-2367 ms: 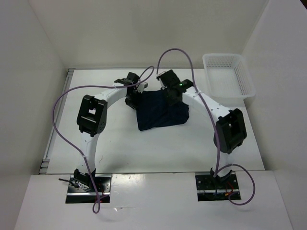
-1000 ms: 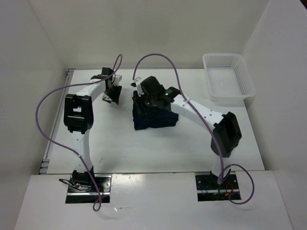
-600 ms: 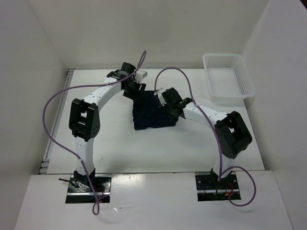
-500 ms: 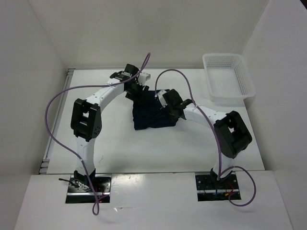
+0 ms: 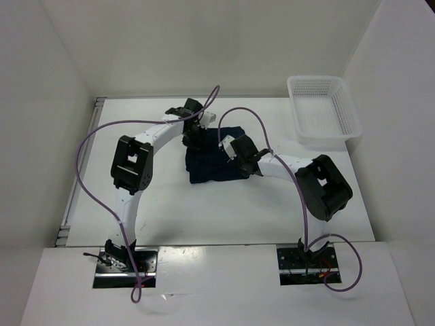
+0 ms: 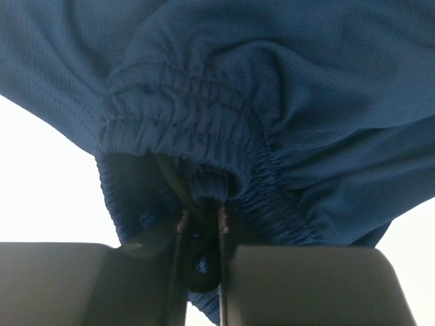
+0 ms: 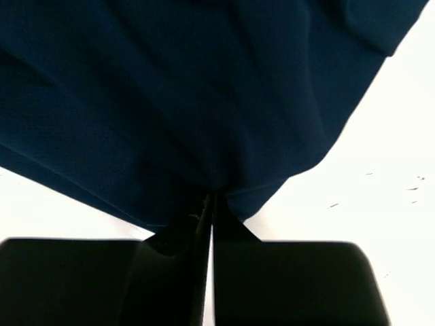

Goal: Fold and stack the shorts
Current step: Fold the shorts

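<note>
The left tool (image 6: 202, 227) is closed on the waistband (image 6: 178, 112) of the shorts (image 5: 207, 168), the right tool (image 7: 209, 204) on their edge; both should move together, evenly.

The shorts (image 6: 292, 81) are made of matt, finely knitted cloth, gathered at the waistband (image 6: 183, 115). The far-right basket (image 5: 351, 117) is formed of white plastic mesh.

Likely lab: white-walled test booth (image 5: 204, 41)
</note>
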`<move>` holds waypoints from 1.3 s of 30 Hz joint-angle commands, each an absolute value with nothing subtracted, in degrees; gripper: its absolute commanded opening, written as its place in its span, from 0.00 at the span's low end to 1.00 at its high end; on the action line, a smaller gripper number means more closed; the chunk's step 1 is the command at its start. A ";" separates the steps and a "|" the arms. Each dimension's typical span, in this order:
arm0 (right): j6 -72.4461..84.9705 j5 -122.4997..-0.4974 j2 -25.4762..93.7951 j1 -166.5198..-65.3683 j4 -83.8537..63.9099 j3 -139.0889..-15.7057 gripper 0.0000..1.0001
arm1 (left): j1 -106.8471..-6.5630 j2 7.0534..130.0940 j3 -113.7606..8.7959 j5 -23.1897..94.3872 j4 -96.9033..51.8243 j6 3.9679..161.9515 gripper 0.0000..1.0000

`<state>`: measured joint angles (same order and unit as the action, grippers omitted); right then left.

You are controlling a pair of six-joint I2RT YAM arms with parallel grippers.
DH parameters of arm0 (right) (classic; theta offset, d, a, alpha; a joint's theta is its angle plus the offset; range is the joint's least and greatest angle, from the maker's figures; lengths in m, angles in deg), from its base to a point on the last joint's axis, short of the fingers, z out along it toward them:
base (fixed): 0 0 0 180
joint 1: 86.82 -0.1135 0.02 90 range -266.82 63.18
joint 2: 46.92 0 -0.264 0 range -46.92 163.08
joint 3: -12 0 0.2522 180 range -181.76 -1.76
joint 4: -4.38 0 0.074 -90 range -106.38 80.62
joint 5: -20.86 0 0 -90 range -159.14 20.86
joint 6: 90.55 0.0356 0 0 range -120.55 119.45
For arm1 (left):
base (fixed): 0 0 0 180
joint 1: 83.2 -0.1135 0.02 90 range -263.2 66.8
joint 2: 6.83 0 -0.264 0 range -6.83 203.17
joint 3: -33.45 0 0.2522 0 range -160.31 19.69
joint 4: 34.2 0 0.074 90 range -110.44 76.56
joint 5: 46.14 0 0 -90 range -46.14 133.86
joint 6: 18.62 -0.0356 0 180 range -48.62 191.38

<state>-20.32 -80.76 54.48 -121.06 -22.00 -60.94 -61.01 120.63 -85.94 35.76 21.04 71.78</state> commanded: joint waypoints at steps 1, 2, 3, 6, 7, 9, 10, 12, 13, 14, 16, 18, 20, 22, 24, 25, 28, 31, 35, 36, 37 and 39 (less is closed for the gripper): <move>-22.43 -82.76 53.99 -120.83 -17.55 -60.21 0.00 | -61.23 123.25 -87.19 39.90 19.73 71.38 0.11; -23.05 -83.28 53.46 -120.83 -17.55 -60.21 0.00 | -61.84 121.77 -87.19 39.90 19.73 71.38 0.03; -23.66 -84.16 52.84 -120.83 -17.55 -60.21 0.00 | -61.85 120.97 -87.71 39.90 19.73 71.38 0.01; -25.07 -85.58 50.56 -120.83 -19.03 -61.35 0.00 | -64.65 117.72 -88.33 38.59 20.95 71.38 0.00; -25.07 -85.58 49.94 -120.83 -19.74 -61.35 0.00 | -65.36 116.75 -89.03 37.46 21.48 71.38 0.00; -25.78 -83.39 47.92 -120.83 -21.41 -63.28 0.00 | -67.47 113.85 -89.03 36.92 21.49 71.38 0.00; -26.47 -82.51 47.13 -120.83 -22.90 -63.29 0.00 | -67.99 113.06 -89.03 35.96 22.01 71.38 0.00; -27.00 -79.18 44.85 -120.83 -23.53 -63.90 0.00 | -68.79 110.86 -87.28 34.29 22.02 71.38 0.00; -27.70 -77.77 44.23 -120.83 -24.31 -63.90 0.00 | -68.79 110.33 -86.41 32.45 22.02 71.38 0.00; -27.71 -76.53 43.61 -120.83 -24.32 -63.21 0.00 | -68.79 109.63 -85.44 31.39 22.02 71.38 0.01; -28.24 -73.64 43.61 -121.53 -24.84 -62.41 0.00 | -68.18 109.62 -82.71 29.19 22.02 71.38 0.08; -28.24 -71.79 43.61 -123.01 -25.63 -62.41 0.00 | -67.65 110.41 -81.48 28.57 22.02 71.38 0.13; -28.24 -69.93 43.61 -124.69 -25.64 -61.10 0.00 | -67.65 111.03 -80.34 28.57 22.02 71.38 0.15; -29.91 -69.23 43.61 -127.68 -26.16 -59.61 0.00 | -67.65 111.64 -79.72 29.26 22.02 71.38 0.15; -30.52 -68.70 44.13 -128.30 -26.16 -59.07 0.00 | -67.65 111.64 -79.19 29.27 22.02 71.38 0.17; -30.00 -68.70 44.13 -128.30 -26.16 -58.28 0.00 | -67.65 111.64 -78.67 29.27 22.02 71.38 0.17; -31.13 -68.70 44.13 -128.30 -25.55 -56.53 0.01 | -68.18 111.12 -77.96 29.27 22.02 71.38 0.21; -32.28 -68.18 43.00 -128.30 -27.30 -57.56 0.41 | -68.18 110.59 -77.43 29.80 22.02 71.38 0.36; -30.18 -67.48 42.38 -128.30 -27.92 -61.78 0.58 | -68.70 109.37 -78.14 30.32 23.15 71.38 0.56; -29.56 -66.69 42.38 -128.30 -27.92 -62.84 0.58 | -68.70 108.49 -78.74 30.32 23.16 71.38 0.59; -28.69 -65.63 42.38 -127.52 -28.44 -65.28 0.58 | -68.70 107.96 -78.75 30.32 23.94 71.38 0.60; -23.86 -62.38 43.25 -124.62 -27.93 -69.41 0.58 | -68.70 105.68 -79.45 30.85 24.56 71.38 0.65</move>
